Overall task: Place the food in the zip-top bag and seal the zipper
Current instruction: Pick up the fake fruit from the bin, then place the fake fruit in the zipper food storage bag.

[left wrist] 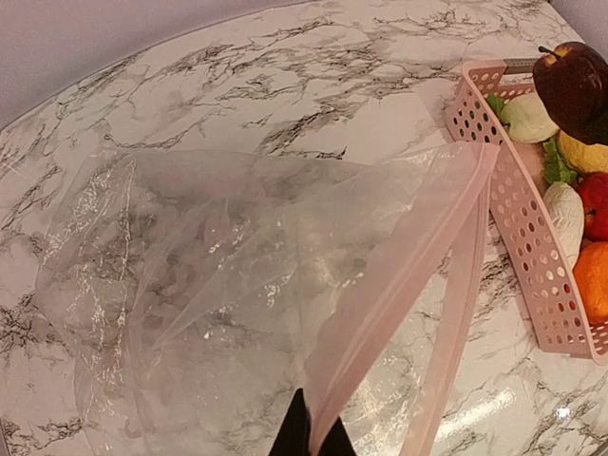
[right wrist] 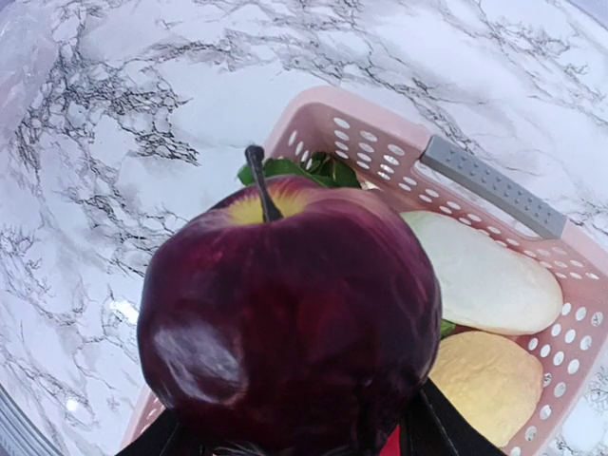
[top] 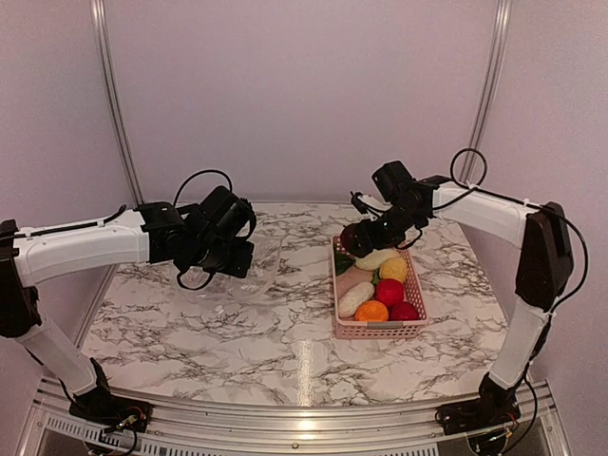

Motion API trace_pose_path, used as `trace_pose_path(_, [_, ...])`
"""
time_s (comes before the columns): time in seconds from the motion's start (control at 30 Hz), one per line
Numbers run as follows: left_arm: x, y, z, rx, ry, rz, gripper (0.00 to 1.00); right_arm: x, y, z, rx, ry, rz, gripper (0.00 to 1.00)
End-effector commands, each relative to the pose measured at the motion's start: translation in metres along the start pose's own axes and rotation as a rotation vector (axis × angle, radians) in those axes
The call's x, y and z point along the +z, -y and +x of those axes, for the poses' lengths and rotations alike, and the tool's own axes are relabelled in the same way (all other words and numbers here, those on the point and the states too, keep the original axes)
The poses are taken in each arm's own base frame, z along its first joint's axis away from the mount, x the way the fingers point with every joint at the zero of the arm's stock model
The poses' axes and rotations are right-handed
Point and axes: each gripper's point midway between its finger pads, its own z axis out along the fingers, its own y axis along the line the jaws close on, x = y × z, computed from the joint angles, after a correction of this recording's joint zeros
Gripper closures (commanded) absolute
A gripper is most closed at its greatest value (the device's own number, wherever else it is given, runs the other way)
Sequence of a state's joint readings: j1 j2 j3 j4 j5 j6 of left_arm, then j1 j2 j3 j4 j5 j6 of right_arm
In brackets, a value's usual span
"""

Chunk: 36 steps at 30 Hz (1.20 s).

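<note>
Hovering above the slotted basket (top: 380,332), right gripper (top: 366,236) clamps a glossy dark apple (right wrist: 294,323); left gripper (left wrist: 312,432) pinches the crinkly bag (left wrist: 190,275).

I see bare marble table (top: 304,323) open between zip-top bag (top: 237,280) and pink basket (top: 380,331); its near edge passable too. My left gripper (left wrist: 309,439) pinches zipper (left wrist: 408,275), bag mouth lifted, parted narrowly toward basket. My right gripper (top: 369,233), clamped on dark apple (right wrist: 294,323), hangs over basket's far corner. Basket wall and raised bag film flank crossing.
</note>
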<state>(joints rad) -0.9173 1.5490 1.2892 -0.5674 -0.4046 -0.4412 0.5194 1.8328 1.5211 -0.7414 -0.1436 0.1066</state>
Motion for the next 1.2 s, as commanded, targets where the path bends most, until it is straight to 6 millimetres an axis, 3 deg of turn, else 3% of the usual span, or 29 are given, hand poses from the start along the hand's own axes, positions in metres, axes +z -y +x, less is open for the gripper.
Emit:
trace_pose_path(0.0, [0.003,0.007,-0.01,0.0,0.017,0.017,1.0,-0.034,-0.026,-0.002,0.01,0.044,-0.048,0.54])
trace_pose_path(0.17, [0.01,0.014,-0.012,-0.016,0.016,0.033,1.0,-0.071,-0.087,-0.007,-0.048,0.105,-0.193,0.54])
trace_pose_path(0.43, [0.015,0.03,-0.029,-0.095,0.045,0.079,1.0,-0.11,-0.148,-0.02,-0.06,0.188,-0.472,0.54])
trace_pose_path(0.77, [0.01,0.047,-0.057,-0.195,0.114,0.158,1.0,-0.109,-0.177,-0.02,-0.057,0.185,-0.655,0.55])
trace_pose_path(1.0, [-0.004,0.055,-0.079,-0.273,0.17,0.221,1.0,-0.091,-0.185,-0.014,-0.056,0.132,-0.708,0.55])
trace_pose_path(1.17, [-0.015,0.054,-0.092,-0.305,0.213,0.237,1.0,-0.071,-0.18,-0.012,-0.031,0.078,-0.676,0.56])
